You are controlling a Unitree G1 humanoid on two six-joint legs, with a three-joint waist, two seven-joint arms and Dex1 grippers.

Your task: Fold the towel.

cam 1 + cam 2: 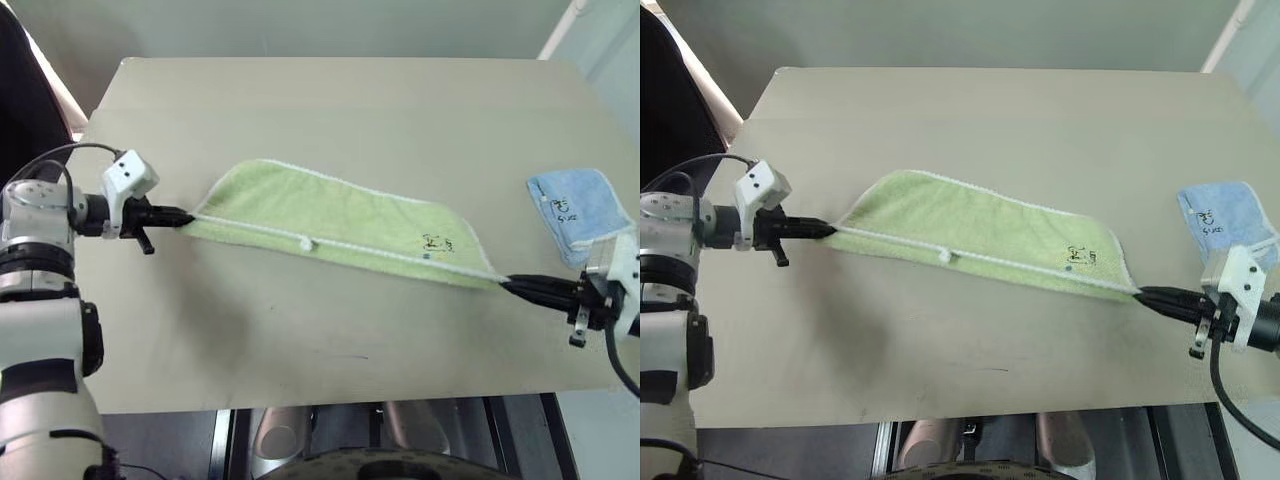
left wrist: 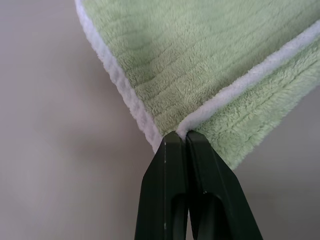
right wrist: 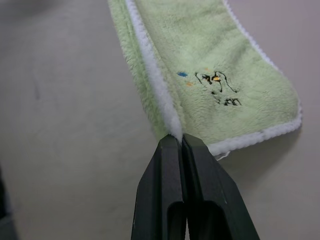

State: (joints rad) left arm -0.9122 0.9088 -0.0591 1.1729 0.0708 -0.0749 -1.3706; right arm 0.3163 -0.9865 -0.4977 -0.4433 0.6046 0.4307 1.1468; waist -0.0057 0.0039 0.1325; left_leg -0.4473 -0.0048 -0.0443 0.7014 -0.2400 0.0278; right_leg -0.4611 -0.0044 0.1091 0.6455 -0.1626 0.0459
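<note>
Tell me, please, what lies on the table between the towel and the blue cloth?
Nothing: bare table separates the towel from the blue cloth, seen from the head.

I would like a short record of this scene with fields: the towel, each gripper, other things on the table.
towel: light green towel, only its near long edge turned up in a narrow strip, lying across the table
left gripper: shut on the towel's left end
right gripper: shut on the towel's right end
printed figure: faces up, near the right end
other: blue cloth, apart from the towel
</note>
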